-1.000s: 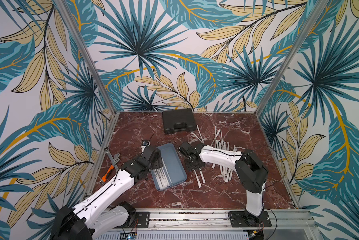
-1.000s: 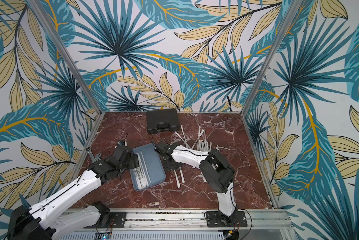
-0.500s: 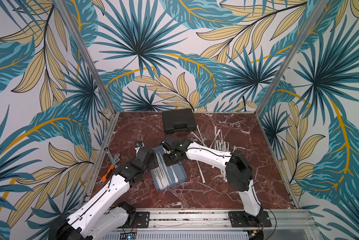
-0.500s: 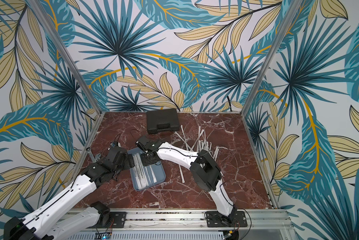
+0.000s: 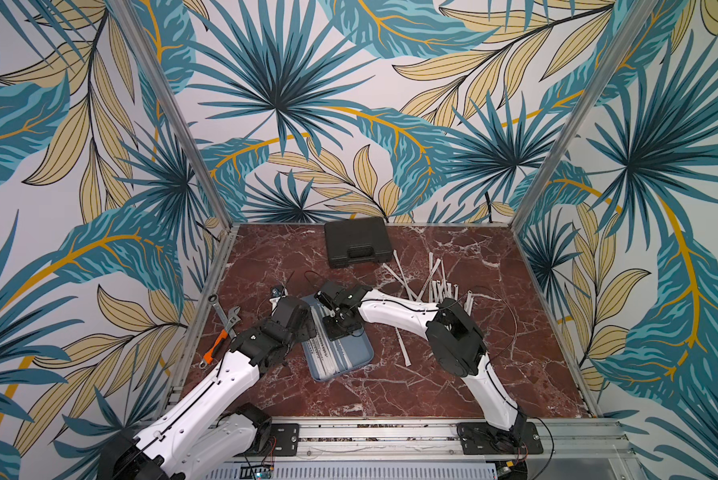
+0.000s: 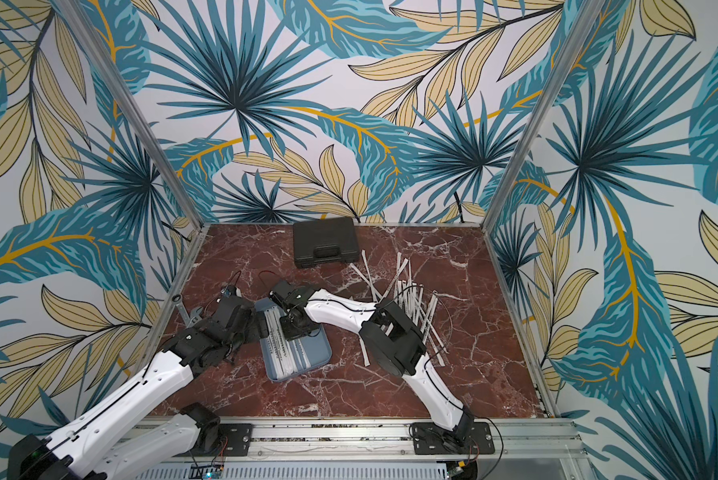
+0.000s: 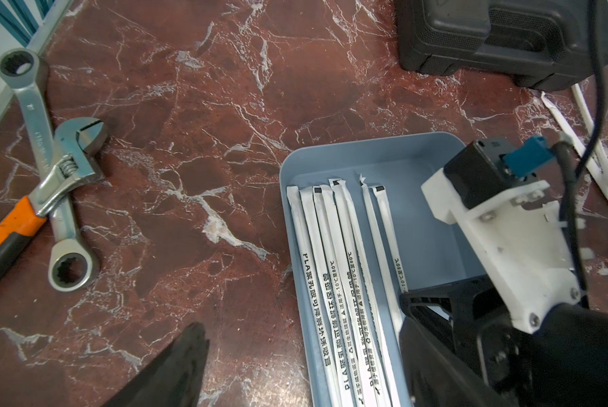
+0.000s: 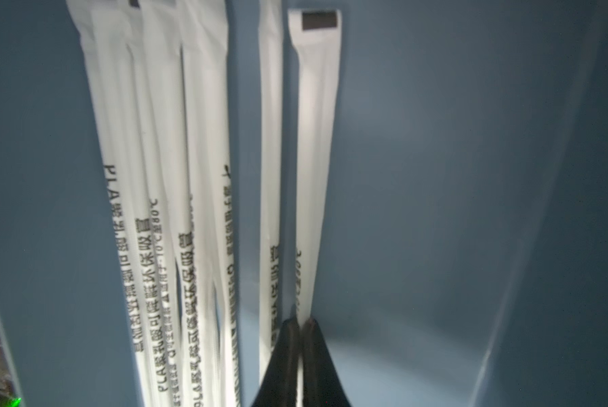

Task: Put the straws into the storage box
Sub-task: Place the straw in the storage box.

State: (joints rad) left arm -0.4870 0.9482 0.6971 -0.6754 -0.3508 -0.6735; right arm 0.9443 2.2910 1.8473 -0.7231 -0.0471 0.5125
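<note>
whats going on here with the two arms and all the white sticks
The right gripper is shut on one straw, low inside the storage box, next to several straws lying side by side in it. The left gripper hangs open at the box's edge. Many loose straws lie scattered on the table.

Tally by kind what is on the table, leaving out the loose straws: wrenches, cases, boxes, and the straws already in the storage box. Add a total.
Wrenches: 2 (ring spanner, adjustable wrench)
Black case: 1
Storage box: 1
Straws in the box: 8, one pinched by the right gripper
Total: 12
</note>
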